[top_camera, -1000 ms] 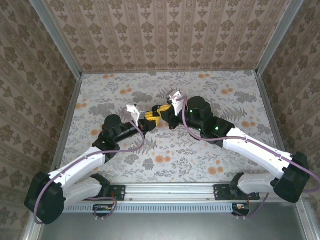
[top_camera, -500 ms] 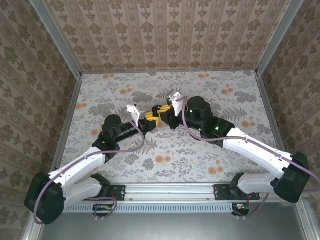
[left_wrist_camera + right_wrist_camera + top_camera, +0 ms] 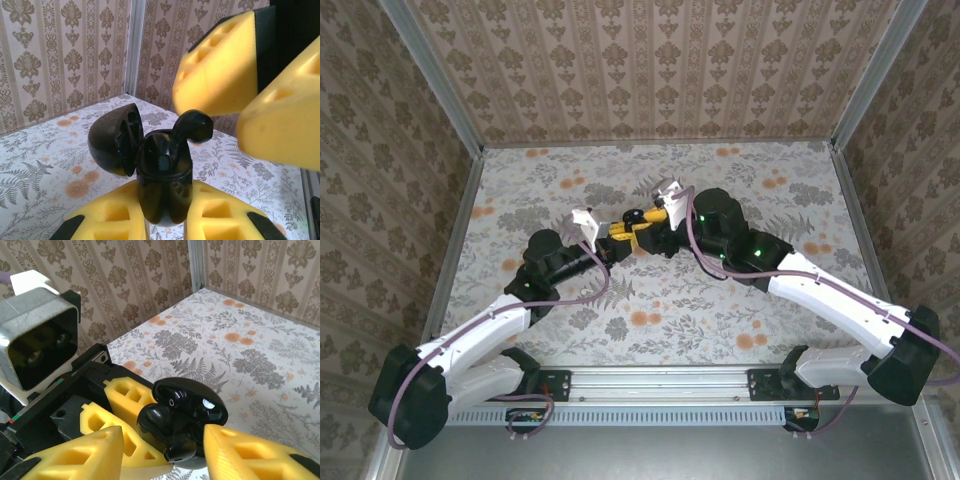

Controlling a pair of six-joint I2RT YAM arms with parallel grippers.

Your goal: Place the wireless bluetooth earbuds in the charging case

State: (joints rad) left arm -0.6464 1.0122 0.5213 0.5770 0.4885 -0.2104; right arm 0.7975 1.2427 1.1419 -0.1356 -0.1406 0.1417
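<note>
My left gripper (image 3: 162, 216) is shut on the charging case (image 3: 162, 180), holding it upright between yellow foam fingers with the lid (image 3: 112, 142) swung open. One black earbud (image 3: 192, 127) stands in the case's mouth, its stem down inside and its bud sticking out. In the right wrist view this earbud (image 3: 182, 447) lies between the spread fingers of my right gripper (image 3: 162, 440), which is open, with a gap on the left side. A second rounded black bud (image 3: 161, 417) looks seated in the case (image 3: 150, 427). From above, both grippers meet at the case (image 3: 633, 214).
The floral tabletop (image 3: 720, 300) lies well below the held case. Patterned walls (image 3: 650, 70) close in the back and both sides. The left wrist camera housing (image 3: 37, 335) sits well to the left of the case in the right wrist view.
The right gripper has shifted slightly right and back from the case, showing more of its yellow fingers. The left arm has barely moved.
</note>
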